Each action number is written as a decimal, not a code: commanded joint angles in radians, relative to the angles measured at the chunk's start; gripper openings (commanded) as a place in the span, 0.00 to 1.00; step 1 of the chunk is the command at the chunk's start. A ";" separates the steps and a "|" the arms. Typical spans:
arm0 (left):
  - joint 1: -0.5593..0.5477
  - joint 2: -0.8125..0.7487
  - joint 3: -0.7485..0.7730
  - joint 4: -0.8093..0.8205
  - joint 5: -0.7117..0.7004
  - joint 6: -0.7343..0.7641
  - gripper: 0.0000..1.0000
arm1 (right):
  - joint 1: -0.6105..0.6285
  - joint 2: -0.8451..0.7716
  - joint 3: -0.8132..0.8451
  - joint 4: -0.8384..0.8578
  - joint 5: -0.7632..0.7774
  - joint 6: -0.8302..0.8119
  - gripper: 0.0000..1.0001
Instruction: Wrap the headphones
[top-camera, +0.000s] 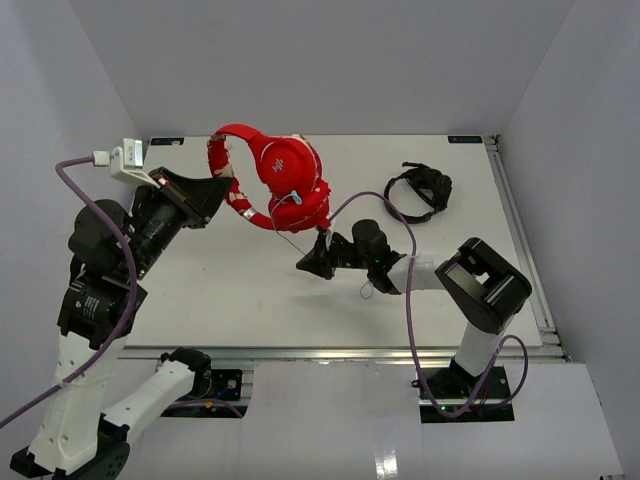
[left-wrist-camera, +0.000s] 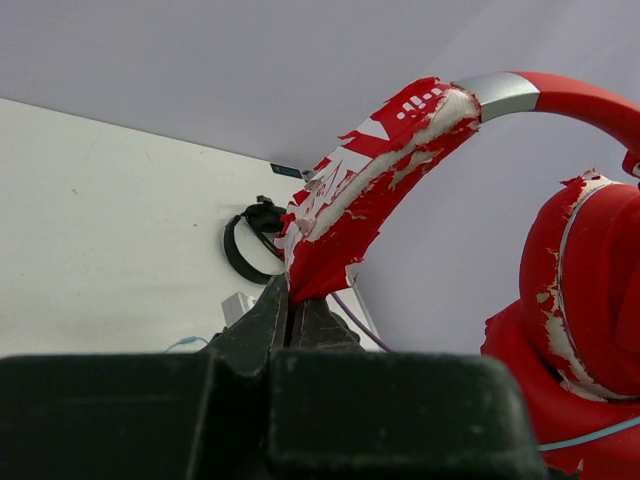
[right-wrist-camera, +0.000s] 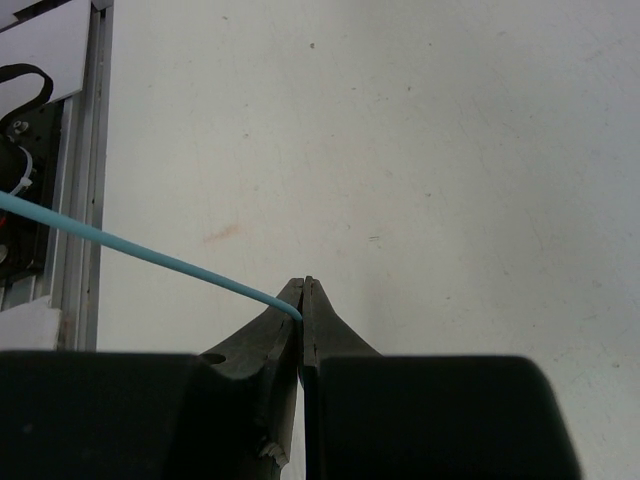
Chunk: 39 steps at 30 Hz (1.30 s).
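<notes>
Pressed together on the left, pinching the flaking middle of the red headband (left-wrist-camera: 370, 170). Pressed together on the right too, nipping the thin pale blue cable (right-wrist-camera: 130, 250) at the very tips of the right jaws, low over bare tabletop (right-wrist-camera: 450, 150).

Outward from the left jaws: the headphones (top-camera: 290, 170) held up at the far left of the tabletop, band arching over, round earcup (left-wrist-camera: 580, 290) hanging to the right of the pinch. Lower cup well clear of the tabletop. Outward from the right jaws: cable drawn in a straight line away from the tips, toward the cups, with the pinch just on the near side of them in the overhead view. Farther right, lying apart and not involved: black headphones (top-camera: 420, 190).

Judged step: winding the cable around the red set, barely begun, with no turns visible on band or cups.

To do it well:
- Hold the left pinch firm, anchoring the headphones.
- Carry the cable around the band or cups in a wide circle, under light, even tension.
- Avoid yanking: risk of slipping so thin a cable out of the tips, or of straining its root at the cup.
- Steer the right arm clear of the left wrist and of the black set.
- Lay each turn beside the last, never across.
</notes>
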 joint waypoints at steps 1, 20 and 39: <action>0.002 -0.037 0.024 0.094 0.082 -0.068 0.00 | -0.028 0.050 0.049 0.024 -0.015 0.020 0.08; 0.002 -0.020 -0.216 0.023 0.653 0.262 0.00 | -0.211 0.045 0.382 -0.296 -0.080 0.006 0.08; -0.064 0.337 -0.214 -0.136 0.015 0.490 0.00 | -0.326 -0.030 0.972 -1.001 -0.024 -0.257 0.08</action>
